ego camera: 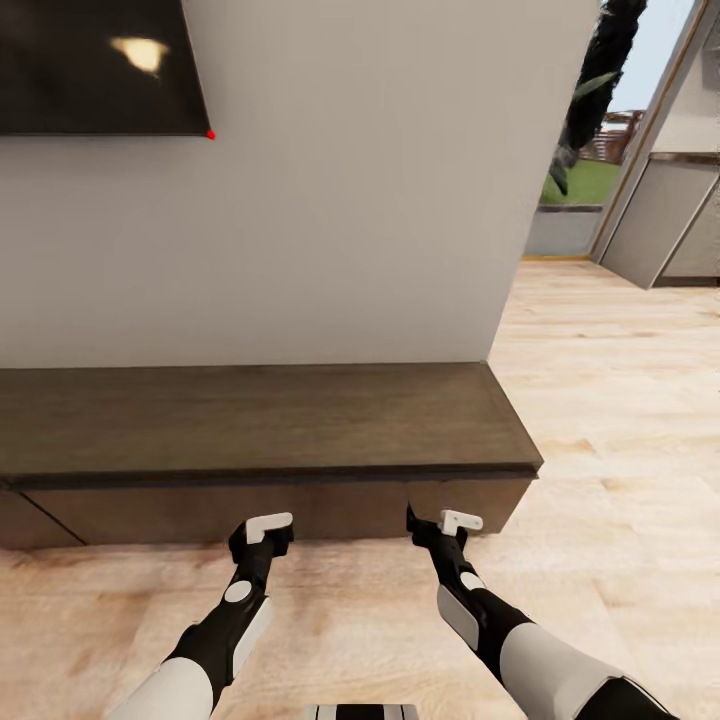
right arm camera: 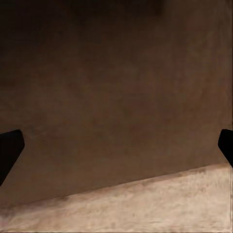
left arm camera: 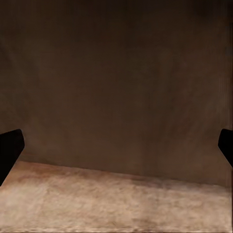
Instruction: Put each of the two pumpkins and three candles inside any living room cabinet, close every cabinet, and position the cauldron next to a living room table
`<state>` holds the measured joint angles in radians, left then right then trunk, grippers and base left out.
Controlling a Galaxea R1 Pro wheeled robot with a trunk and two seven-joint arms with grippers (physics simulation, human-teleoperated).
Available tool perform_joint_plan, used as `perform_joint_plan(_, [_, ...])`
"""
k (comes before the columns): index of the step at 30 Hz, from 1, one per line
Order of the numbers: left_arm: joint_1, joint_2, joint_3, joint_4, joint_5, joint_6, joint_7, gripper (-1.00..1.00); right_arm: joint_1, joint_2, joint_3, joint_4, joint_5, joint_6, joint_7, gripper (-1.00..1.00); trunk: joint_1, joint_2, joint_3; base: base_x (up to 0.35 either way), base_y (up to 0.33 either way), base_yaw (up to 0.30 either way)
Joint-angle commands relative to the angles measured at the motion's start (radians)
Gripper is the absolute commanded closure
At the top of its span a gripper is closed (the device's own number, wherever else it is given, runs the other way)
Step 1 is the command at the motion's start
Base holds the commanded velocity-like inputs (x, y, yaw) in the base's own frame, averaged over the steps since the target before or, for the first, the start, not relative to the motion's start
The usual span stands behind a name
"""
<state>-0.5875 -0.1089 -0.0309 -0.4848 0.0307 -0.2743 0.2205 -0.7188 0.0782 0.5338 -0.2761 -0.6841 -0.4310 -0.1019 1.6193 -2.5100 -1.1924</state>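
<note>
You face a grey wall (ego camera: 350, 200) from 10 to 1 o'clock, w/ a dark TV screen (ego camera: 100, 65) at 11. Below it runs a long low wooden cabinet (ego camera: 260, 415), top bare, front panels flush as far as head view shows; a seam at approx. 8 o'clock may be a door edge, I cannot tell if it is ajar. Wood floor (ego camera: 600, 400) goes off to 2 o'clock, toward a doorway w/ greenery.

Pumpkins, candles and cauldron are not to be seen from here, so their place is unknown; maybe inside already, maybe elsewhere in the room.

Left gripper (ego camera: 262, 533) at 7 o'clock and right gripper (ego camera: 440, 528) at 5 hang just before the cabinet front; jaws of both stand apart, holding nothing, per the wrist views.

Step in hand, I judge: either checking this cabinet is closed, or getting ready to open it. Scene fits both, so look at the doors and search for the items.
</note>
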Motion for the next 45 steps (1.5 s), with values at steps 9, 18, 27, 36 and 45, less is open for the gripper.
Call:
perform_joint_plan(9, [0.000,-0.001,0.001,-0.001,0.001,0.011,0.000,-1.00,0.000,0.001,-0.001,0.000,-0.001,0.008,-0.001,-1.00,0.000,0.000,0.000,-0.331,0.000,0.000])
perform_joint_plan(18, [-0.008,0.001,0.023,-0.065,0.012,0.370,0.005,-1.00,-0.009,0.005,-0.013,-0.014,-0.008,0.325,-0.027,-1.00,0.000,0.000,0.000,-0.267,0.000,0.000])
perform_joint_plan(27, [-0.011,-0.004,0.077,-0.374,0.011,0.973,-0.003,-1.00,-0.069,0.000,-0.112,-0.053,-0.017,0.713,-0.086,-1.00,0.000,0.000,0.000,-0.021,0.000,0.000])
perform_joint_plan(36, [-0.011,-0.006,0.088,-0.407,0.012,1.126,-0.006,-1.00,-0.064,0.004,-0.132,-0.234,-0.012,0.863,-0.105,-1.00,-0.003,0.002,0.027,0.000,0.000,0.000])
perform_joint_plan(45, [-0.011,-0.007,0.091,-0.408,0.014,1.151,-0.006,-1.00,-0.064,0.013,-0.127,-0.244,-0.007,0.887,-0.108,-1.00,-0.007,0.004,0.062,0.000,0.000,0.000])
